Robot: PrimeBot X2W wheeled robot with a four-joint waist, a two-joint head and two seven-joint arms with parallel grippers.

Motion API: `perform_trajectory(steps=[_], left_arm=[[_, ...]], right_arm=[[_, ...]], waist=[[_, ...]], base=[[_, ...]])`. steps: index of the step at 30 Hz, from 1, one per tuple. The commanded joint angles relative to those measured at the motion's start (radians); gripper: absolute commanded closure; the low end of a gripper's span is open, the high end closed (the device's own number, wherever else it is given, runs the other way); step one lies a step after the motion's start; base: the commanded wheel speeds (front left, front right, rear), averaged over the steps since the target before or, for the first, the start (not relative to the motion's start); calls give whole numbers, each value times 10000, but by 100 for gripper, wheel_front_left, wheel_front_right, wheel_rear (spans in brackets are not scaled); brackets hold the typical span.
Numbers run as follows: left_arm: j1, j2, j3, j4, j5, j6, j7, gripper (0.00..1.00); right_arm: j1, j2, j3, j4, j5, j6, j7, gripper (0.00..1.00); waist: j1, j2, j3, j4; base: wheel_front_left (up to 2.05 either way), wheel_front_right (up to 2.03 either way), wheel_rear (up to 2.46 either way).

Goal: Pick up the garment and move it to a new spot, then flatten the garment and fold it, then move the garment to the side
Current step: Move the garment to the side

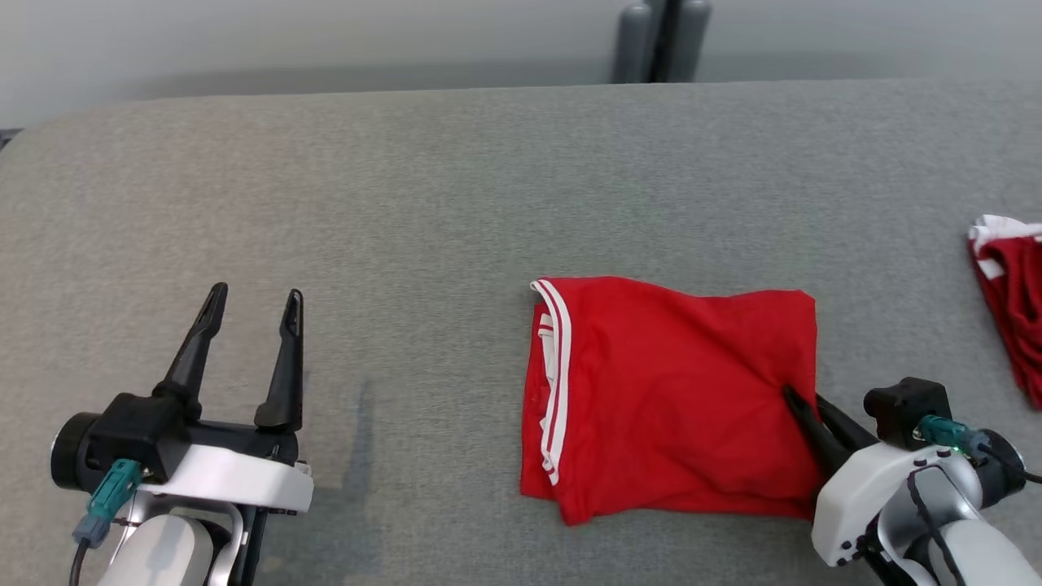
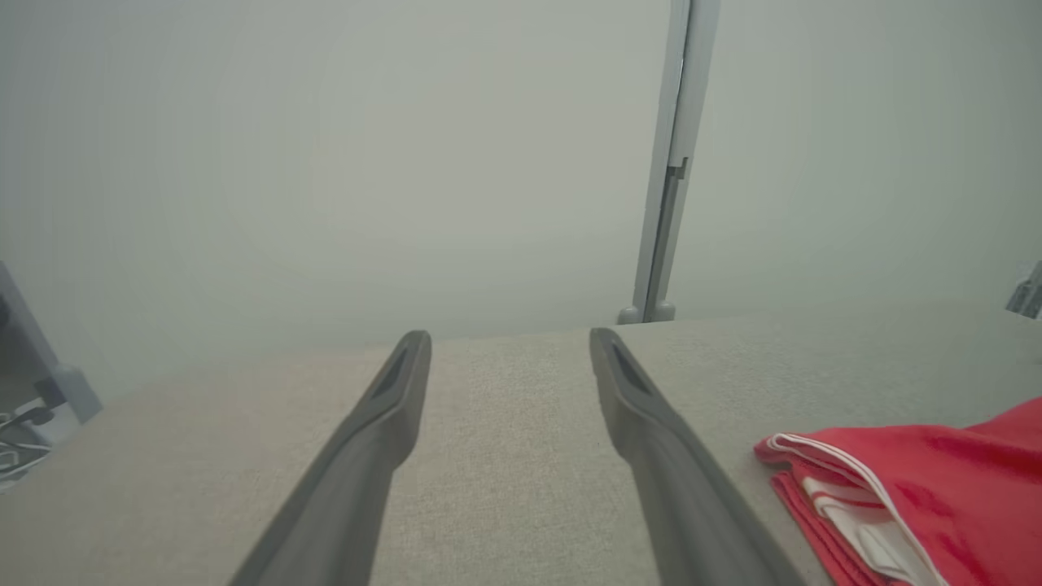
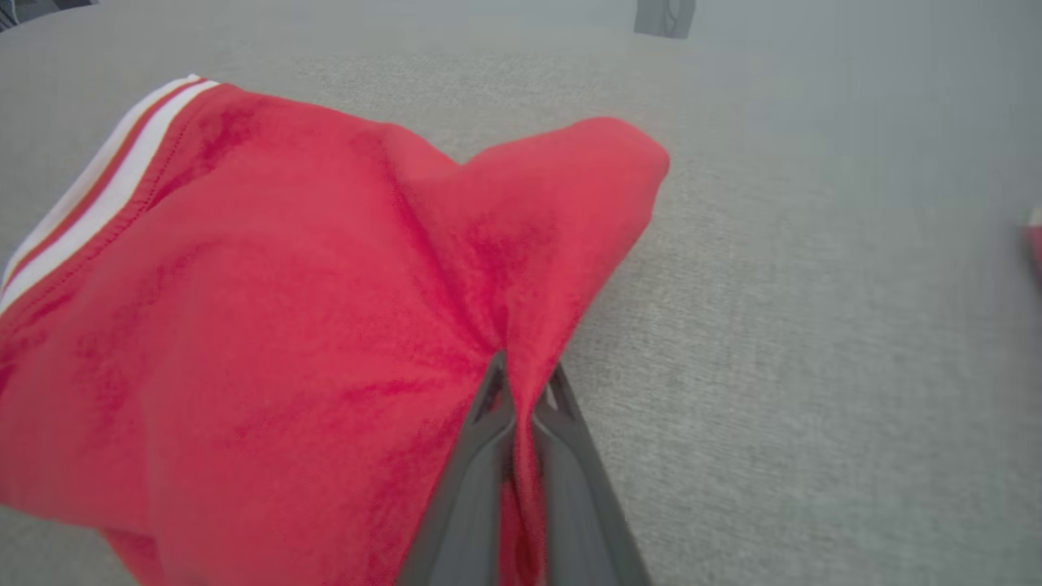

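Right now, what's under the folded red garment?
Grey table shows round the garment; its own striped layers peek out at its left edge. Anything beneath is covered. Right tool pinches its right edge.

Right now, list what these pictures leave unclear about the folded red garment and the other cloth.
- Head view: the other cloth is cut off by the right edge; its full shape is unknown.
- Right wrist view: the right gripper is shut on the garment; how many layers it pinches is hidden by the fabric.
- Left wrist view: the garment runs off the right and bottom edges.
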Motion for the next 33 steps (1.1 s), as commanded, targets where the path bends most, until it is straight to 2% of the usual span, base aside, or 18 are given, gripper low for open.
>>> perform_trajectory(steps=[1, 8, 15, 23, 27, 33], left_arm=[[-44, 133, 61, -60, 35, 26, -32, 0], [-387, 410, 108, -321, 86, -23, 202, 0], [-839, 645, 35, -595, 245, -71, 460, 0], [-1189, 868, -74, -949, 451, -62, 737, 0], [-1409, 947, -141, -1097, 491, -136, 834, 0], [-1526, 1072, -159, -1082, 498, -203, 888, 0]], right_arm=[[85, -130, -67, -193, -132, -5, -13, 100], [-154, -485, -385, -925, -304, -3, -136, 100], [-1688, -509, -467, -484, -130, -3, -873, 100], [-3764, -1117, -1225, 1264, 239, -3, -2222, 100], [-4539, -1766, -1937, 2360, 199, -3, -2827, 100], [-5353, -2315, -2401, 3635, 201, -3, -3264, 100]], waist=[[0, 0, 220, -818], [0, 0, 673, -2264], [0, 0, 1311, -3071], [0, 0, 2085, -3283], [0, 0, 2458, -3163], [0, 0, 2725, -3144]], base=[[0, 0, 0], [0, 0, 0], [0, 0, 0], [0, 0, 0], [0, 0, 0], [0, 0, 0]])
